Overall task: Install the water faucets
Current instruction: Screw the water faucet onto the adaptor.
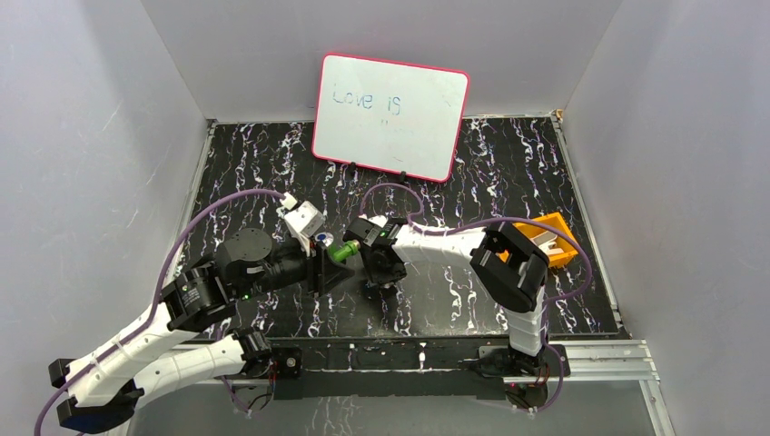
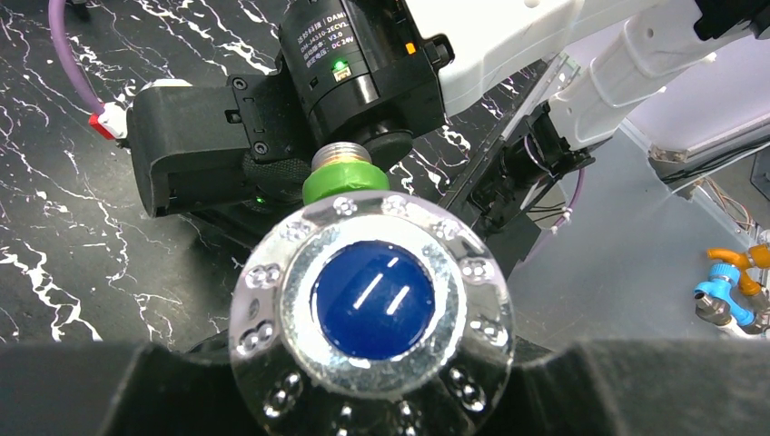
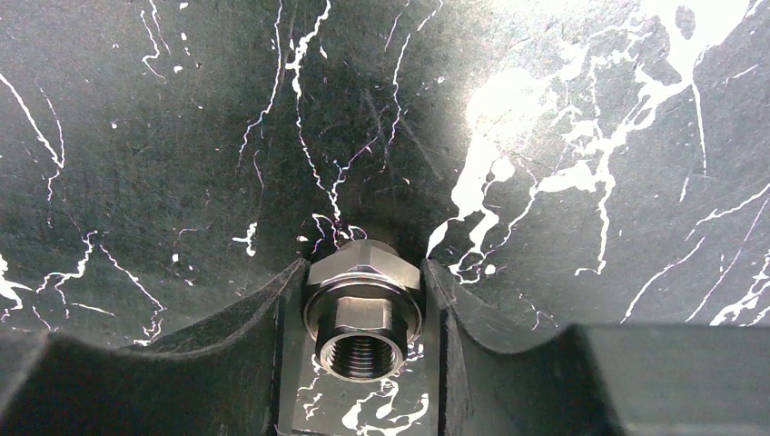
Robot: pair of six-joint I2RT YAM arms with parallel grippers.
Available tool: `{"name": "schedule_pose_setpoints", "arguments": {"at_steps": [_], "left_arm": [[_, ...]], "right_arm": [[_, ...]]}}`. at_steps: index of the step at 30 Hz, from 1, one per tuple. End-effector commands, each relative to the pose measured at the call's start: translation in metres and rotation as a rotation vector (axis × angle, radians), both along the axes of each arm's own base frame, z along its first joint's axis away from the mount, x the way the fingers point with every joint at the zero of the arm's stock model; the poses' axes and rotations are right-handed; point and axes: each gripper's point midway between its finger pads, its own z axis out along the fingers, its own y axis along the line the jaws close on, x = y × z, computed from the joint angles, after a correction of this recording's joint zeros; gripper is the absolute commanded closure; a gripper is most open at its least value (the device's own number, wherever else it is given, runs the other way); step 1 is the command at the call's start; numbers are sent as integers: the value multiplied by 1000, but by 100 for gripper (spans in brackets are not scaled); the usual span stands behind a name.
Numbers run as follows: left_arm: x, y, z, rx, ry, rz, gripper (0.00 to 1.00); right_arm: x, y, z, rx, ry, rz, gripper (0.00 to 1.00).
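Left claw (image 2: 372, 368): clenched on the green tap (image 2: 345, 184).
- The round blue-and-silver knob (image 2: 372, 300) sits right at the claw and faces the wrist camera. The black fingers (image 2: 91, 391) show low on either side of it.
- The green body runs straight out ahead of the claw and ends in a silver threaded end (image 2: 346, 154).
- That end points at the black body of the right arm directly in front. Touching or just short: cannot tell.

Right claw (image 3: 363, 304): grasping a hex metal fitting (image 3: 363, 313).
- The fitting is pinched between both fingers (image 3: 263, 363).
- Its threaded bore opens back toward the wrist camera.
- Past the fingertips there is only the black marbled table (image 3: 136, 136).

From overhead:
- The two claws are both over mid-table, the left high up and the right pointing down close to the table top. The left comes in from the left and the right from the right, with the tap between them.
- Well off to the right claw's outer side, behind its own elbow, an orange tray (image 1: 561, 252) sits at the table edge with pale pieces inside.
- Farthest out, beyond both claws, a pink-rimmed whiteboard (image 1: 390, 116) leans at the back wall. Its writing is faint.
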Motion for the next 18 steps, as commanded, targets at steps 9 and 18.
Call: {"name": "schedule_pose_setpoints", "arguments": {"at_steps": [9, 18], "left_arm": [[-5, -3, 11, -48, -6, -23, 100], [-8, -11, 12, -75, 10, -54, 100]], "right_arm": [[-1, -14, -2, -51, 0, 1, 80], [19, -16, 69, 213, -157, 63, 100]]}}
